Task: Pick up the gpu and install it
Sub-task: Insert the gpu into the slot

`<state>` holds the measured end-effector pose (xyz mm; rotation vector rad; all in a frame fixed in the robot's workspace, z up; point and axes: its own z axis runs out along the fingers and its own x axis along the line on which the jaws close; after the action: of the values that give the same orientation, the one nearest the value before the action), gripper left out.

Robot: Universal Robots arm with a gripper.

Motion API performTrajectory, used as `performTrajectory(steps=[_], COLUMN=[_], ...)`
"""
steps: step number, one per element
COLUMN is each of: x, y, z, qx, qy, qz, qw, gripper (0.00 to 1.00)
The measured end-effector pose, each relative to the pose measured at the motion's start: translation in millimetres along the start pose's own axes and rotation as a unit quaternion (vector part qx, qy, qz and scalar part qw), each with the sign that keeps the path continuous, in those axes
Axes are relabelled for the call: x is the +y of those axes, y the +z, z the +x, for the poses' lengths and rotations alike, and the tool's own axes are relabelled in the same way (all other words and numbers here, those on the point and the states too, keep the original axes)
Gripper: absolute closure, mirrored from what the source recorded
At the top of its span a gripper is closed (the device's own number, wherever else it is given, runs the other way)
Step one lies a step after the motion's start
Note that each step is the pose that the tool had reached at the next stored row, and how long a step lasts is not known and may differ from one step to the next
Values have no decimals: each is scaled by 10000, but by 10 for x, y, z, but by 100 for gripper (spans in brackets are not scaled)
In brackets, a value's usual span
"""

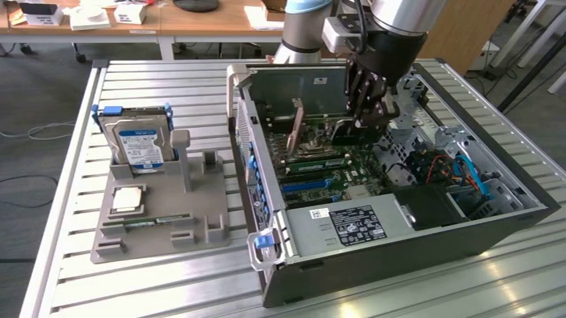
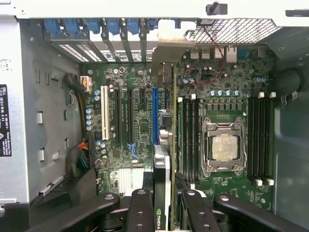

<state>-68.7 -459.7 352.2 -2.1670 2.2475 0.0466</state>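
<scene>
Ok, pincer [image 2: 166,205]: closed on the gpu [image 2: 162,183], one black finger [image 2: 140,210] on each face of the card (a firm pinch, from the wrist view).
Arm: reaches down into the open PC case [image 1: 398,265], with the pincer [image 1: 367,116] low over the board.
gpu look: thin dark card seen edge-on, green logo mark near the pinched end, pale bent metal bracket [image 2: 171,46] at the far end.
gpu position: upright on its edge over the motherboard [image 2: 120,159], running from the pincer toward the case's rear wall with the blue latches [image 2: 118,26].
gpu alignment: just beside the long blue slot [image 2: 155,116], between it and the memory slots next to the CPU socket [image 2: 224,145].
Seating: cannot tell whether the card edge is in a slot.
Holder tray [image 1: 203,218]: grey, on the slatted metal counter [image 1: 132,291], well apart from the case on the exterior view's left.
Tray contents: silver hard drive [image 1: 137,142] with blue label standing upright, and a slim memory stick [image 1: 159,220] lying flat.
</scene>
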Motion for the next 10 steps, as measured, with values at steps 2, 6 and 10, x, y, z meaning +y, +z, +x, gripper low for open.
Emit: performTrajectory(steps=[2,6,10], x=[0,-1,-1], y=[21,72,132], z=[1,2,5], qx=[-7,-26,-39], qy=[0,-1,-4], qz=[-1,-1,-2], qw=[10000,10000,10000], gripper=[73,73,73])
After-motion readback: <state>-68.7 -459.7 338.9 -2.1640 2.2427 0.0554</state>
